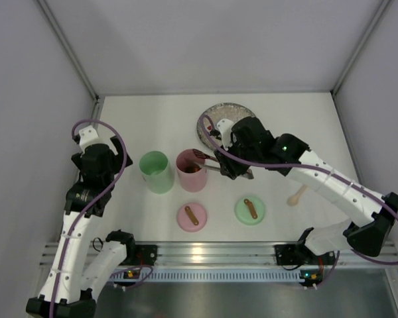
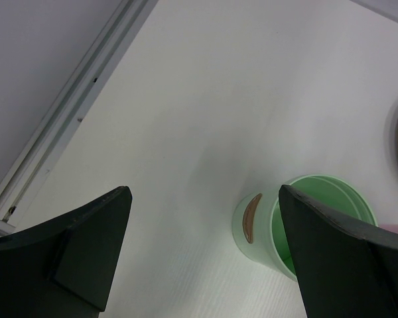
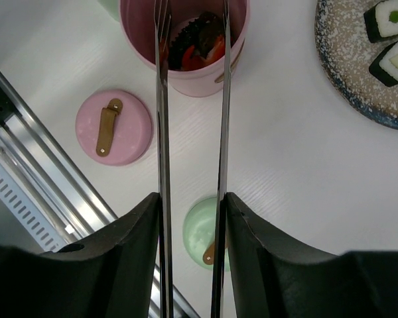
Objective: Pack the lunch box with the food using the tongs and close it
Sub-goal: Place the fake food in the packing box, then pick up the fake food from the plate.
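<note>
My right end effector (image 3: 192, 199) grips the tongs (image 3: 163, 119), tips over food (image 3: 202, 43) in the pink cup (image 3: 186, 83). My left end effector (image 2: 202, 199) gapes wide near the green cup (image 2: 252, 248).

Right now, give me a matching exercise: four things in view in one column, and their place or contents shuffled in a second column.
1 pink cup
2 plate
3 tongs
4 wooden spoon

A in the right gripper
B carries sushi rolls
C right of the green lid
D holds dark and red food

Pairs: 1-D, 2-B, 3-A, 4-C
</note>
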Controlling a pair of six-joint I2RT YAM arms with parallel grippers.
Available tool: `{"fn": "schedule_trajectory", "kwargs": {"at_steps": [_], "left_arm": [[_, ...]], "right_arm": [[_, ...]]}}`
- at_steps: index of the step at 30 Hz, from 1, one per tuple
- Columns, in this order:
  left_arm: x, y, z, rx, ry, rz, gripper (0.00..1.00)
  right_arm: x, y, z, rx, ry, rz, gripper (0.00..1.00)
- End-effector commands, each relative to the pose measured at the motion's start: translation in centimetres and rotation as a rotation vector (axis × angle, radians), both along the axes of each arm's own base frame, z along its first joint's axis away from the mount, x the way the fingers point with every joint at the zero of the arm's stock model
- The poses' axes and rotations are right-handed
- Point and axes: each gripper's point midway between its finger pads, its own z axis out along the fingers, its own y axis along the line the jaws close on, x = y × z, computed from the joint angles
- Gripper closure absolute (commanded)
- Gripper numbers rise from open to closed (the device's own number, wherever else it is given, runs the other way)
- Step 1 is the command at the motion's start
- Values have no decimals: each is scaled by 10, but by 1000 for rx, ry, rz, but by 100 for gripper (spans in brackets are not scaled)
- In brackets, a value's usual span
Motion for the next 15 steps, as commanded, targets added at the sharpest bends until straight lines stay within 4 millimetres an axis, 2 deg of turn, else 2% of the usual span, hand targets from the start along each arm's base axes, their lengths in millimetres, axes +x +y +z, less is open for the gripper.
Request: {"fn": "schedule_trajectory", "kwargs": {"at_steps": [1,3,9,12,15], "left_arm": [[3,-1,11,-5,-52,-8,1],[3,-1,10,-3,-48,-8,1],[2,-2,12,-6,-56,-10,1],[1,-2,13,-10,-64,-13,1],[1,-4,14,-17,-65,-23,1]], "right_arm": [[0,7,35,91,-72,8,58],[0,9,45,114,-86,8,58],[4,8,97,251,-191,-30,57],[17,-5,104,244,-227,-111,57],[46,-28,94,199,-231,-246,57]]}}
